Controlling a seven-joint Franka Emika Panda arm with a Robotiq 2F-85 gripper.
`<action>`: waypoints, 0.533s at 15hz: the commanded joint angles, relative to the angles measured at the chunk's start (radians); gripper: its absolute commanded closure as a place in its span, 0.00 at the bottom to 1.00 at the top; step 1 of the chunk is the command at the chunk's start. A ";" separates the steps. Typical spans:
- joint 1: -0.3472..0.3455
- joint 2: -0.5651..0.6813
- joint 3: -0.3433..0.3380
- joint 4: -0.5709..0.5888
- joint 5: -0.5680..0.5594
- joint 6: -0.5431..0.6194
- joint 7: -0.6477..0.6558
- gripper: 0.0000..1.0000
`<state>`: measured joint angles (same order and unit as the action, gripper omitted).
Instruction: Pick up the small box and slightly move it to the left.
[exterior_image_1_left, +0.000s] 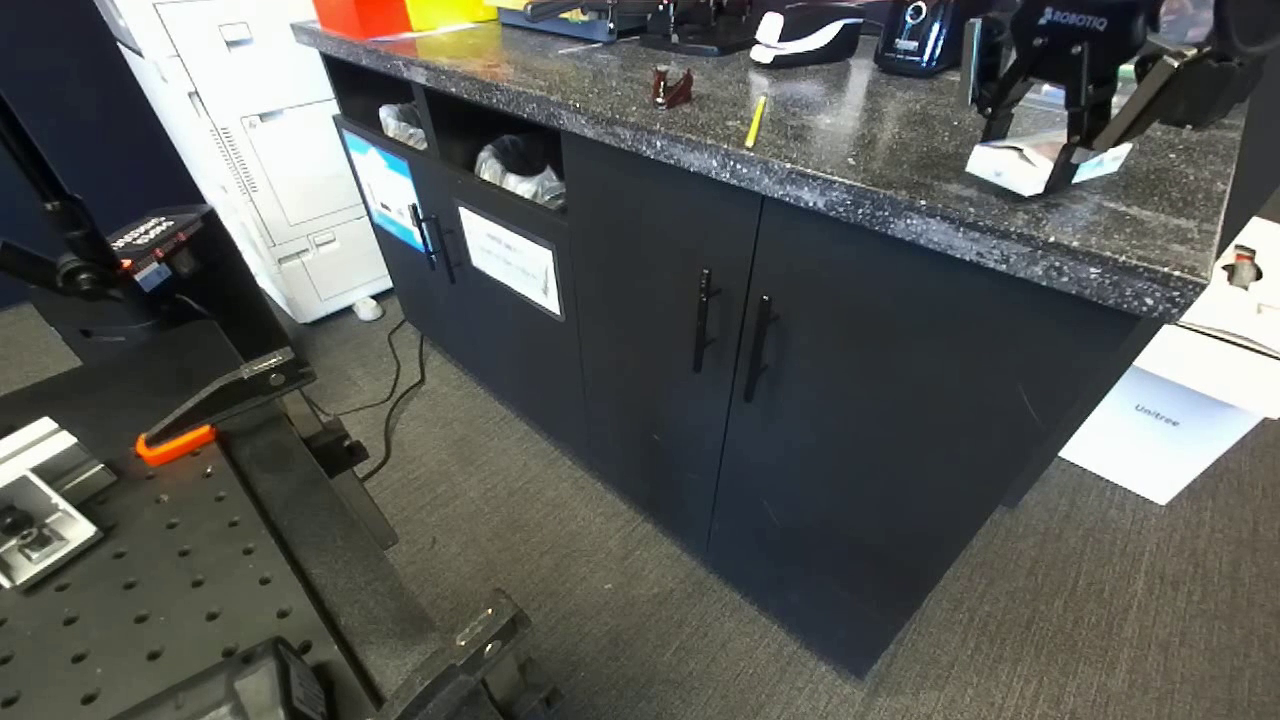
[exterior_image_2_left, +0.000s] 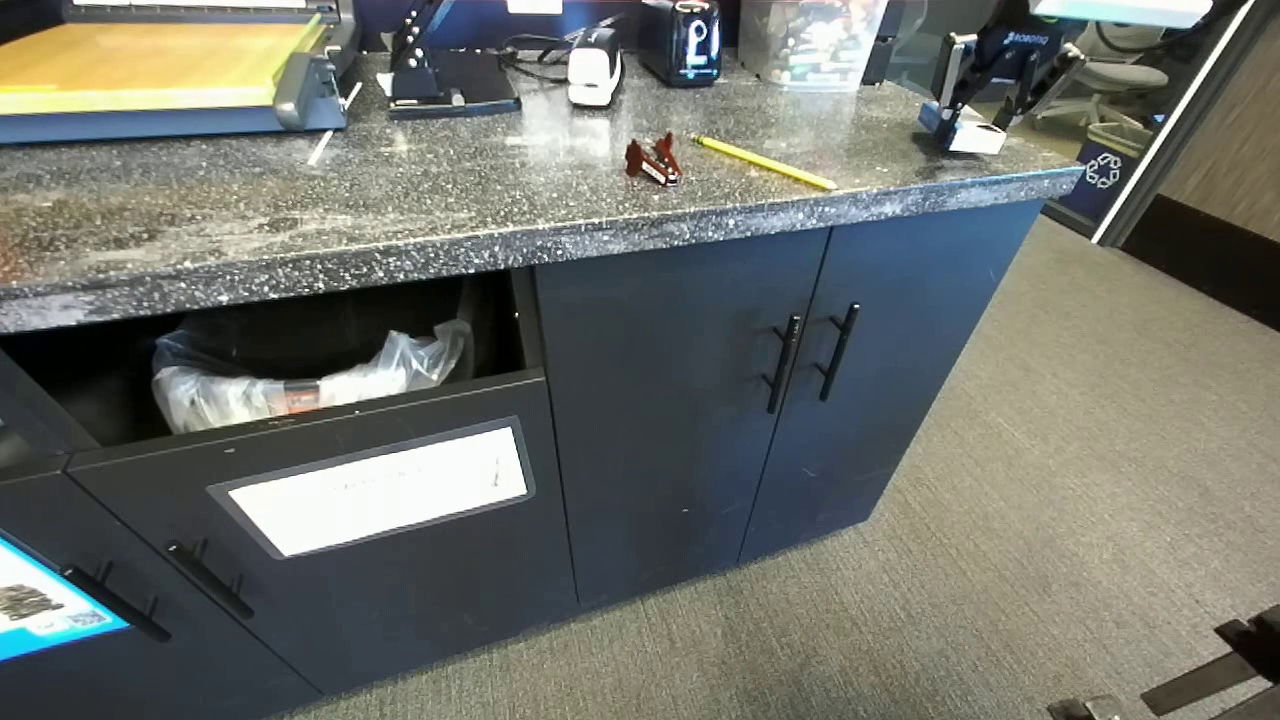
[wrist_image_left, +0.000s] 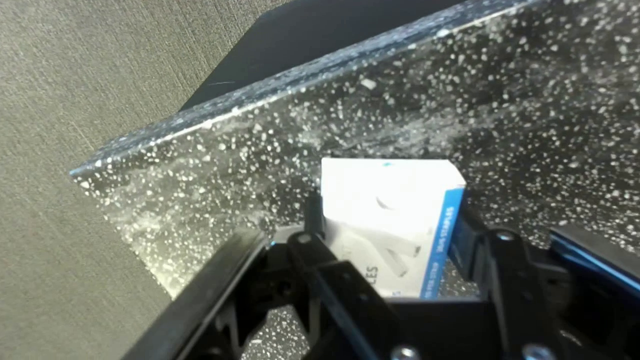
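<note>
The small box is a low white staples box with a blue strip along one side. It shows in both exterior views (exterior_image_1_left: 1008, 166) (exterior_image_2_left: 978, 138), near the right end of the dark speckled countertop (exterior_image_1_left: 870, 190). In the wrist view the box (wrist_image_left: 390, 192) lies between the two fingers. My gripper (exterior_image_1_left: 1030, 152) points down with one finger against each side of the box; it also shows in the other views (exterior_image_2_left: 975, 122) (wrist_image_left: 389, 225). It looks shut on the box. The box's near end is hidden by the gripper. Whether its underside touches the countertop is hard to tell.
A dark red staple remover (exterior_image_2_left: 655, 160) and a yellow pencil (exterior_image_2_left: 765, 162) lie near the front edge. A stapler (exterior_image_2_left: 594, 68), a black sharpener (exterior_image_2_left: 682, 42), a clear bin (exterior_image_2_left: 808, 45) and a paper cutter (exterior_image_2_left: 150, 85) stand behind. The counter's corner (wrist_image_left: 87, 172) is near the box.
</note>
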<state>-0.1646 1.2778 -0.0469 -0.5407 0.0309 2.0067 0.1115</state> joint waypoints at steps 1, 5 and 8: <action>0.022 -0.021 0.028 0.062 0.012 -0.059 -0.019 0.66; 0.088 -0.044 0.065 0.068 0.004 -0.066 -0.065 0.66; 0.149 -0.033 0.068 0.064 -0.011 -0.056 -0.074 0.66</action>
<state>-0.0546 1.2405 0.0120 -0.4900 0.0290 1.9754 0.0634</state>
